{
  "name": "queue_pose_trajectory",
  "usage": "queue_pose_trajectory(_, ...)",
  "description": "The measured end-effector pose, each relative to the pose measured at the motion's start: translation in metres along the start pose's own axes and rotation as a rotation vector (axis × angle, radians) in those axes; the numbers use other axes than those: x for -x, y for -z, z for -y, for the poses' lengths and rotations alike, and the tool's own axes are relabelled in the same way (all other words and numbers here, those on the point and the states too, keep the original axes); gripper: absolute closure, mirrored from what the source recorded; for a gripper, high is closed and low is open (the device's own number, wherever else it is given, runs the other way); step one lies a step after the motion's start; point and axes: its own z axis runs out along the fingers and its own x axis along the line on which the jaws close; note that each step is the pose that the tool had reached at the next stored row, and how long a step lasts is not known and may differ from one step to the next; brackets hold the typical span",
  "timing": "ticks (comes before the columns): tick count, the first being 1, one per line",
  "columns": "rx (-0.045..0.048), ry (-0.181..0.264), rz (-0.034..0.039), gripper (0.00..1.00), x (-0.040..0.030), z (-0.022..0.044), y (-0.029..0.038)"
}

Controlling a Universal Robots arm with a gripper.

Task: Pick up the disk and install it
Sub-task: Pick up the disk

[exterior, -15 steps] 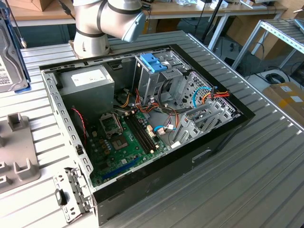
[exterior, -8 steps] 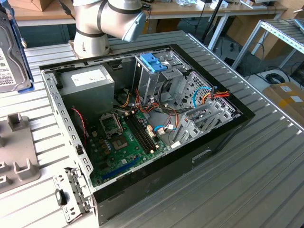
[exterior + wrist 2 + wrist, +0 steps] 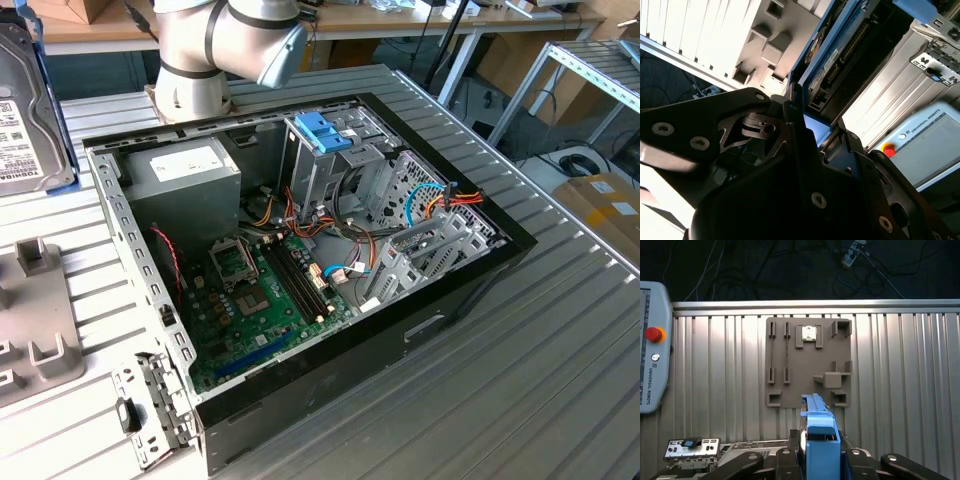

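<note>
Jaws of the gripper (image 3: pixel 819 452) stand closed to a narrow gap on the disk (image 3: pixel 819 422), with one black finger on each side of it in both wrist views. In the first wrist view the disk shows edge-on, its blue carrier frame rising between the fingers. In the second wrist view the gripper (image 3: pixel 817 131) clamps the same disk (image 3: pixel 840 55), whose blue edge and dark connector side run away from the fingers. In the exterior view the disk (image 3: pixel 30 110) sits at about ten o'clock, upright, silver, with its white printed label facing the camera and a blue strip along its edge. It is held above the ribbed metal table (image 3: pixel 520 380), clear of the grey slotted fixture (image 3: pixel 30 330) at eight o'clock. The open computer case (image 3: pixel 300 260) lies well apart from the disk, toward four o'clock from it, with a blue handle (image 3: pixel 322 132) on its drive cage.
</note>
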Motion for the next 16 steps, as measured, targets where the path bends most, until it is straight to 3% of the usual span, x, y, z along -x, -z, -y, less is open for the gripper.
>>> queue_pose_trajectory(16, 0.0022, 0.000, -0.0001, 0.63, -0.0008, 0.0149, 0.0010)
